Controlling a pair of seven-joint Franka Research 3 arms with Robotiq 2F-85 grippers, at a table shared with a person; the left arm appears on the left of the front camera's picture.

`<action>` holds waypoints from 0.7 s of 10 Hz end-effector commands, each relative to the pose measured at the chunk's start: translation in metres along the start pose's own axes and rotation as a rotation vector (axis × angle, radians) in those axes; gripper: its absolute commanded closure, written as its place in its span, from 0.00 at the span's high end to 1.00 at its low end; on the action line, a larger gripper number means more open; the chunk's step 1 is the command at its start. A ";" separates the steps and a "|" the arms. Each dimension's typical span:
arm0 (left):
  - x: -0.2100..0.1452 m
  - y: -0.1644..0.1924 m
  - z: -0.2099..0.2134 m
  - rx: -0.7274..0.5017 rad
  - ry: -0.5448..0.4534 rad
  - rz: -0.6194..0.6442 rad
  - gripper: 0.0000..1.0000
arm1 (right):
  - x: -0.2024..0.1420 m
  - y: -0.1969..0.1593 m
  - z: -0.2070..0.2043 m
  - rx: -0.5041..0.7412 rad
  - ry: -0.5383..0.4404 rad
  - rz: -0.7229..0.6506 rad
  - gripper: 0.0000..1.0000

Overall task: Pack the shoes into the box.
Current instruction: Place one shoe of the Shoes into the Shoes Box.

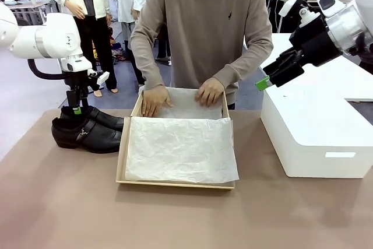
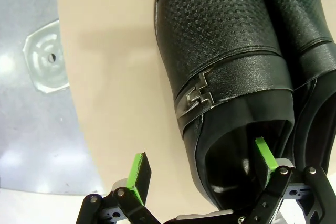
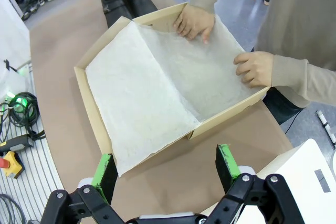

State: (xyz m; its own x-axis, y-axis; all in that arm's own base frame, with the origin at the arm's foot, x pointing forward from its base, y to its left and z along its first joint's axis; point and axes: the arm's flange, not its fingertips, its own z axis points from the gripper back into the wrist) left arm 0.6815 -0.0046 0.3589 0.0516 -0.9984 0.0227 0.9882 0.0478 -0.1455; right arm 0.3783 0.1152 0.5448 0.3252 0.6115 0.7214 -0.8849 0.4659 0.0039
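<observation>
Because the shoes (image 2: 220,40) are glossy, stiff-walled and likely slippery, grip the collar wall (image 2: 195,148), 6 o'clock from the buckle (image 2: 194,97); the left gripper (image 2: 201,158), spread, straddles it.

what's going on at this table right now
A person's hands rest on crinkled white tissue paper lining the tan cardboard shoebox, which holds no shoes yet. The pair of glossy black leather dress shoes sits on the table left of it. The left tool is open at one shoe, one finger over its opening, the other outside. The right tool hangs open near the large white box.
</observation>
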 end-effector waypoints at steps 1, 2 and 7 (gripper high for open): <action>0.000 -0.007 -0.008 0.003 -0.025 0.008 1.00 | 0.001 -0.002 -0.001 0.011 -0.023 0.008 1.00; 0.002 -0.008 -0.011 0.003 -0.034 0.005 1.00 | 0.001 -0.002 -0.001 0.011 -0.023 0.008 1.00; 0.004 -0.011 -0.012 -0.011 -0.051 0.007 0.46 | 0.001 -0.002 -0.001 0.011 -0.023 0.008 1.00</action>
State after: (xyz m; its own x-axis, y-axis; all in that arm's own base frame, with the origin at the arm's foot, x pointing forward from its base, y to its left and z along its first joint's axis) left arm 0.6766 -0.0118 0.3462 0.0527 -0.9974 0.0495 0.9861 0.0442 -0.1600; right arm 0.3783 0.1152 0.5448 0.3252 0.6115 0.7213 -0.8849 0.4658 0.0040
